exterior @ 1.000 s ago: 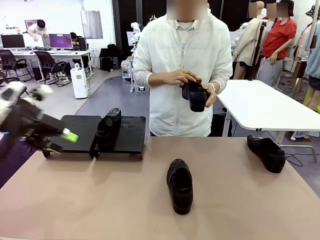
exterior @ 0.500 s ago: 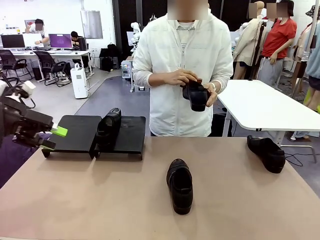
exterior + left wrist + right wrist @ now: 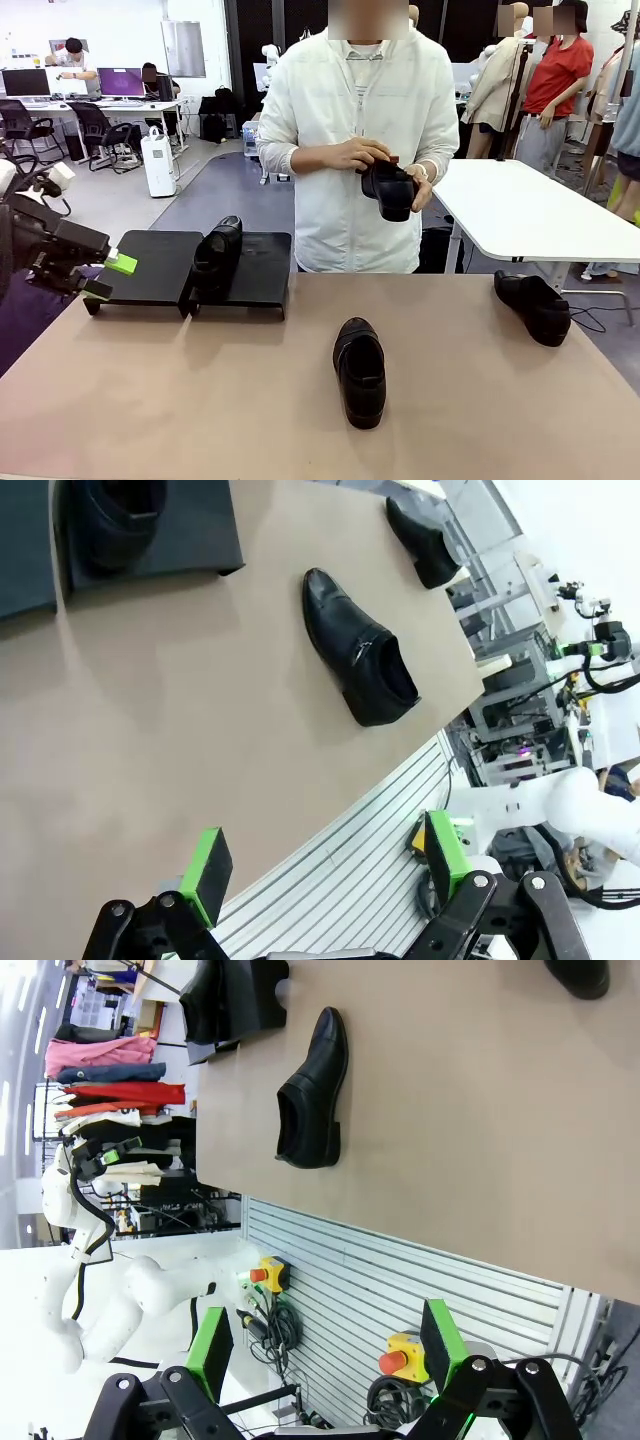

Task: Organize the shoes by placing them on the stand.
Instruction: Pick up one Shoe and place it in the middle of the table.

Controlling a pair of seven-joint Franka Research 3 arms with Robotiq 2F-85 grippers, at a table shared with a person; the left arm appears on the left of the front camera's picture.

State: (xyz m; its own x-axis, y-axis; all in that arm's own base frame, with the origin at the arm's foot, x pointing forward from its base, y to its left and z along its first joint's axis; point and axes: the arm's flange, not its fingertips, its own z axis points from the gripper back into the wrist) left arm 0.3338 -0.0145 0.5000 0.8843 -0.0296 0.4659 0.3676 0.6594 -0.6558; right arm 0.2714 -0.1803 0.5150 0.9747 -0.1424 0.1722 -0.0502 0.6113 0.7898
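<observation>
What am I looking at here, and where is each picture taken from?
Two robot arms share a tan table with a person. The front picture looks across it at that person; the other two come from cameras on the wrists. The left gripper and right gripper are open and empty. One black shoe sits on the black stand; a second shoe lies mid-table, a third shoe near its right edge. The person holds a fourth shoe.
</observation>
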